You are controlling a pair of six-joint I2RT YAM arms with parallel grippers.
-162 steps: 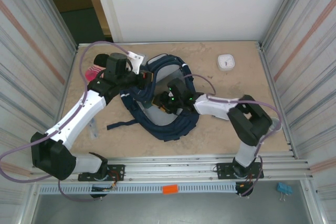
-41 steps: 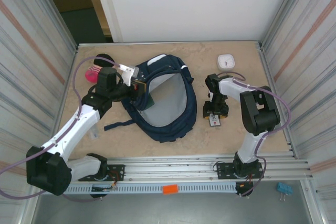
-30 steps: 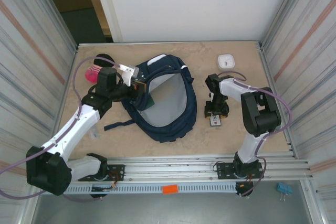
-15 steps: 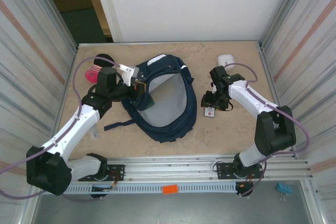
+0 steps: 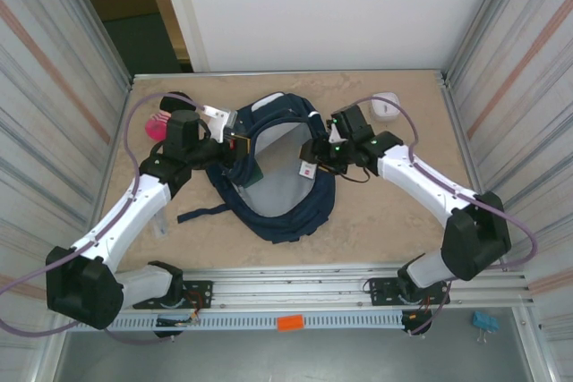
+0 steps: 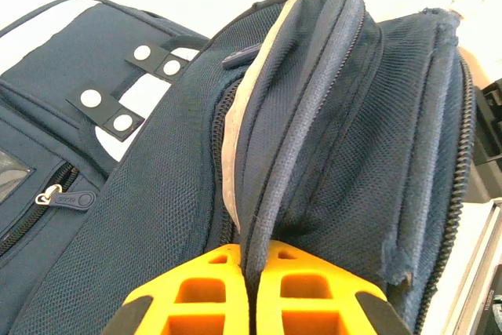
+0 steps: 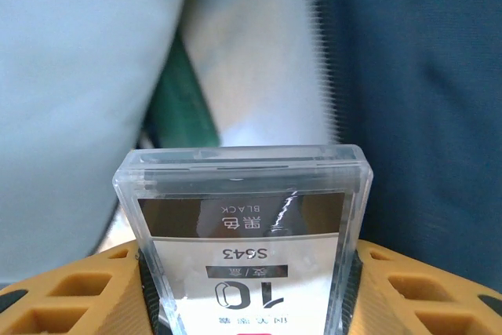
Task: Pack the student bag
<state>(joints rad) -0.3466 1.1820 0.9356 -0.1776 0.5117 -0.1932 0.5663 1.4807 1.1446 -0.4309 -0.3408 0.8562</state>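
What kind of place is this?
Probably a robot testing cell, not a home: a table enclosed by ribbed metal panels, with the left arm and right arm bolted to an aluminium rail at its near edge.

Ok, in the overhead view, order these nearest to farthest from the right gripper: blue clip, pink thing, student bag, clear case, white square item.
1. clear case, held in the jaws.
2. student bag, right under it, centre of the view.
3. white square item, back right.
4. pink thing, back left.
5. blue clip, near right corner of the view.
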